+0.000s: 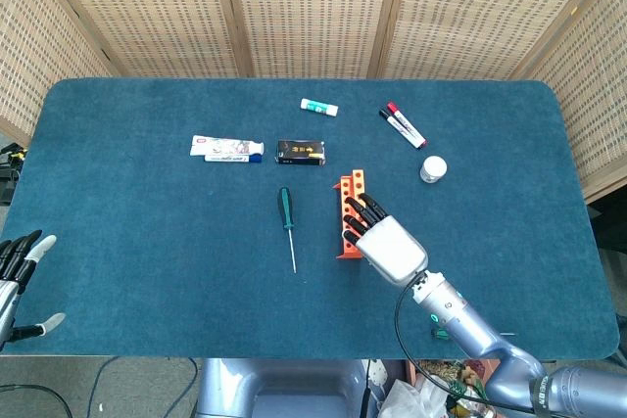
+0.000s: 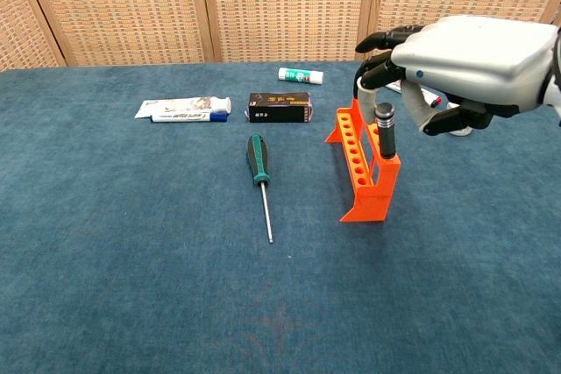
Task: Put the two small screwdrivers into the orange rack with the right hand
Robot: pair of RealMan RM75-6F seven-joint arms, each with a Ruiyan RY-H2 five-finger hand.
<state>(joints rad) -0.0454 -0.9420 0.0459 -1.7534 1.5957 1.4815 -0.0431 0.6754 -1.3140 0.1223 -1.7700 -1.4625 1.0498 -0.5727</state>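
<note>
A green-handled screwdriver [image 1: 286, 212] [image 2: 258, 162] lies flat on the blue table, left of the orange rack [image 1: 347, 190] [image 2: 359, 174]. A black-handled screwdriver [image 2: 384, 131] stands upright in the rack's near end; the head view hides it under my right hand. That right hand [image 1: 388, 244] [image 2: 465, 54] hovers over the rack's near end, just right of and behind the black handle, fingers partly closed and holding nothing. My left hand [image 1: 20, 276] hangs off the table's left front corner with fingers spread and empty.
Behind the rack lie a toothpaste tube [image 1: 226, 149], a black box [image 1: 301, 151], a white glue stick [image 1: 318, 107] and three markers [image 1: 403, 124]. A small white jar [image 1: 433, 168] stands to the rack's right.
</note>
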